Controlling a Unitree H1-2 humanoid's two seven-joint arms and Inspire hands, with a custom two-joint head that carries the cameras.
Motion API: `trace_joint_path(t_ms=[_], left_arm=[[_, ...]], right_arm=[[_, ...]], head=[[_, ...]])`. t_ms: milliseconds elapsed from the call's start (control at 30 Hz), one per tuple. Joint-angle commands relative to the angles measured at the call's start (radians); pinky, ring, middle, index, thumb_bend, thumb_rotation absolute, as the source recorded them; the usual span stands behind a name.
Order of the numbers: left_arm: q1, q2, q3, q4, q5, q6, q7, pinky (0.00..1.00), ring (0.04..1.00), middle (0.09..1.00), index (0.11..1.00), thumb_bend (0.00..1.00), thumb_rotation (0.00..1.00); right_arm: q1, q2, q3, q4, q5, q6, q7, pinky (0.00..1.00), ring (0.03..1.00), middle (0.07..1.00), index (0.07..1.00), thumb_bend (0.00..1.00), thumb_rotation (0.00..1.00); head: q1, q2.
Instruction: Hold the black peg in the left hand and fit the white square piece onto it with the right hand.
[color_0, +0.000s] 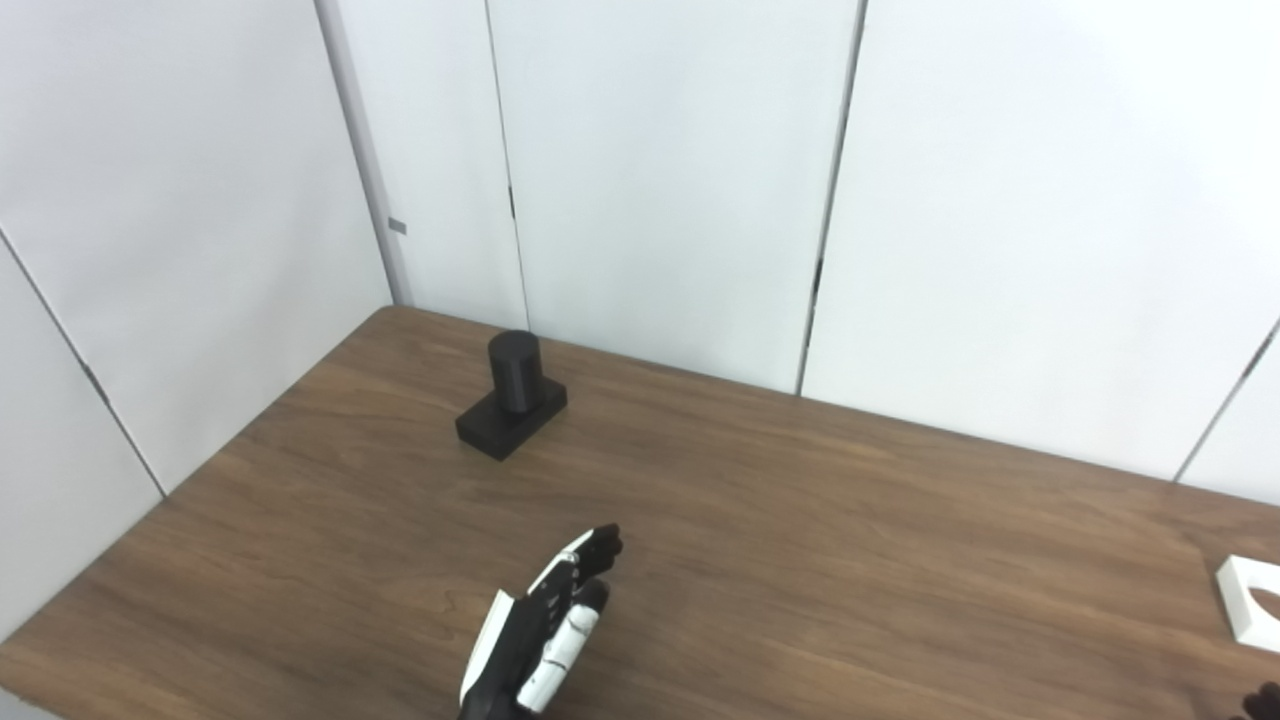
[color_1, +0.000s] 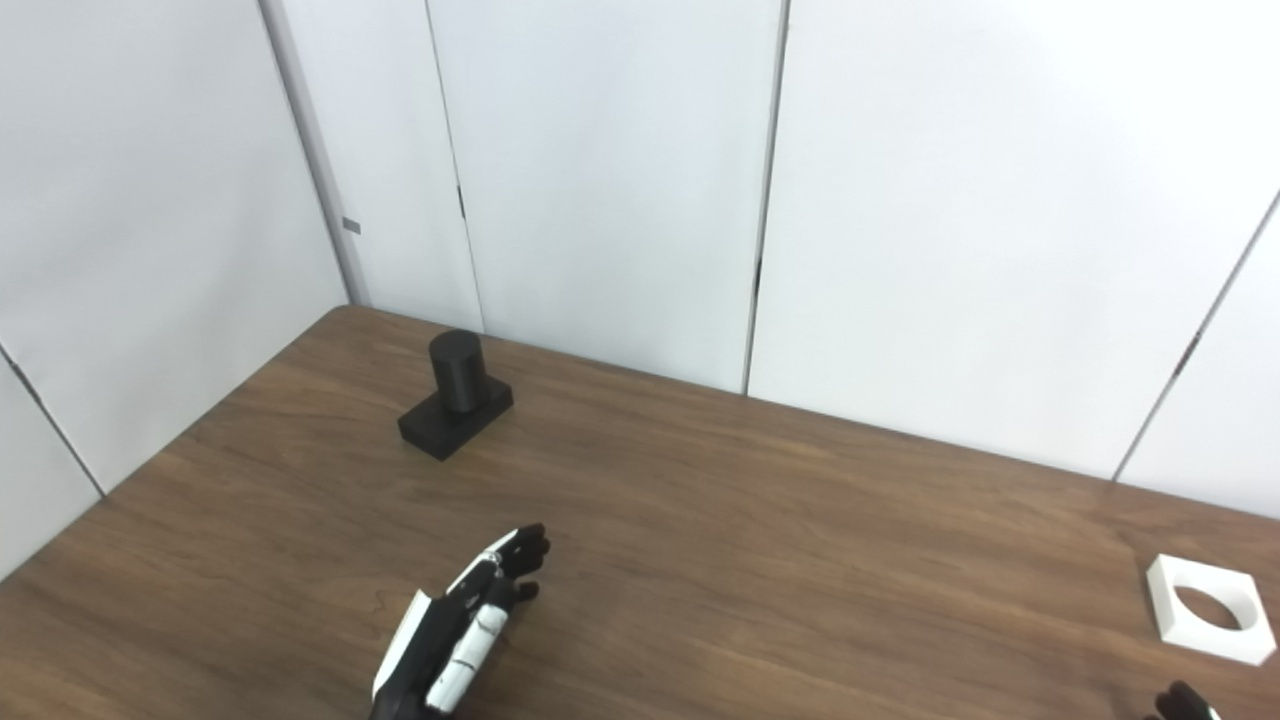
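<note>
A black peg (color_0: 513, 398), a round post on a rectangular base, stands upright on the wooden table (color_0: 800, 520) near its far left corner. My left hand (color_0: 545, 630) reaches in low at the front, well short of the peg, open with its fingers stretched out and nothing in it. The white square piece (color_1: 1208, 608) with a round hole lies flat at the right edge. Just the dark fingertips (color_1: 1180, 698) of my right hand (color_1: 1182, 702) peek in at the bottom right, a little nearer than the white piece; whether it is open or shut is hidden.
White wall panels (color_0: 660, 170) close off the table at the back and on the left. The table's left edge (color_0: 190, 480) runs diagonally toward the front.
</note>
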Motion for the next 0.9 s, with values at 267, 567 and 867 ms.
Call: trace_joint_path(t_ms=[267,567,867], left_arm=[[0.081,-0.117,-0.011,-0.039,-0.073,0.056,0.018,0.87,0.883,0.878,0.893,0.56,0.62],[0.120,-0.056,-0.013,-0.410,0.168,0.522,0.060,0.85,0.866,0.863,0.896,0.64,0.20],[0.015,0.060,0.128,-0.502,0.499,0.603,-0.044,0.81,0.863,0.908,0.932,0.68,0.49]], right_arm=[[0.041,-0.004,-0.019,-0.071,0.031,0.029,0.003,0.79,0.870,0.881,0.847,0.76,0.96],[0.101,-0.006,-0.019,-0.154,0.058,0.063,0.007,0.80,0.870,0.875,0.850,0.74,0.90],[0.130,-0.004,0.004,-0.202,-0.001,0.099,-0.003,0.86,0.904,0.898,0.856,0.71,0.78]], head=[[0.002,0.009],[0.006,0.020],[-0.008,0.029]])
